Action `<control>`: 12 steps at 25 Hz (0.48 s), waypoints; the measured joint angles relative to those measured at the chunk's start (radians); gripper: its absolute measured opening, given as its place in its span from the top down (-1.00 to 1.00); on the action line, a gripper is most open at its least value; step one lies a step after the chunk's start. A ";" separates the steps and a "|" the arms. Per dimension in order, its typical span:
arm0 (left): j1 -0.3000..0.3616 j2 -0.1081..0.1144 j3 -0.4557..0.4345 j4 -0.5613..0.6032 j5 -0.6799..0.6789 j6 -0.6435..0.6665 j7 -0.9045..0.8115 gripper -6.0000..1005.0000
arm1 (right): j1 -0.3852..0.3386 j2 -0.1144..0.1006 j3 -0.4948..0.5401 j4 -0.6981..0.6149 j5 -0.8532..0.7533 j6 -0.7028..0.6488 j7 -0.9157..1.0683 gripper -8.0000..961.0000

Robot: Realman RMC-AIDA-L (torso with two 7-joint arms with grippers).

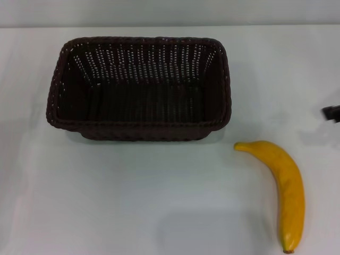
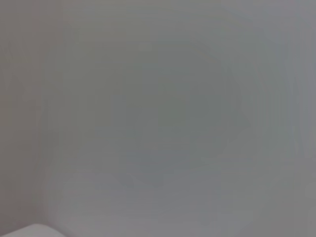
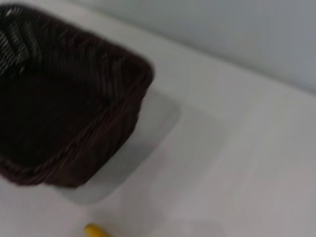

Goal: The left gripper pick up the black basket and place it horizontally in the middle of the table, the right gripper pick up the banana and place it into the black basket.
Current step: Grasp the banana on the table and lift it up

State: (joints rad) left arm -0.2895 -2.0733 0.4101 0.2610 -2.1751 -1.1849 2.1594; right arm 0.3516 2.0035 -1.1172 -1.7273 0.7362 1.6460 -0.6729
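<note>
The black basket (image 1: 141, 87) stands upright and empty on the white table (image 1: 133, 202), its long side across the view, left of centre toward the back. The banana (image 1: 284, 188) lies on the table to the basket's front right, its dark tip toward the near edge. Only a small black part of my right gripper (image 1: 332, 112) shows at the right edge, above and apart from the banana. The right wrist view shows the basket (image 3: 64, 98) and the end of the banana (image 3: 95, 230). My left gripper is out of view; its wrist view shows only a plain grey surface.
A pale wall (image 1: 170, 11) runs behind the table's far edge. Bare tabletop lies in front of the basket and left of the banana.
</note>
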 joint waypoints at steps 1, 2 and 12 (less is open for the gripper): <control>-0.005 0.000 0.000 -0.003 -0.005 0.005 0.012 -0.55 | 0.004 0.001 -0.040 -0.013 -0.016 0.004 0.020 -0.79; -0.009 0.000 0.000 -0.004 -0.007 0.007 0.019 -0.55 | 0.007 0.002 -0.089 -0.027 -0.031 0.006 0.043 -0.79; -0.026 -0.001 0.001 -0.009 -0.010 0.028 0.033 -0.54 | 0.109 0.011 -0.428 -0.020 -0.199 -0.008 0.168 -0.77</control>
State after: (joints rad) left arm -0.3153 -2.0740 0.4109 0.2516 -2.1850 -1.1568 2.1920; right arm 0.4605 2.0145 -1.5455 -1.7471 0.5369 1.6379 -0.5045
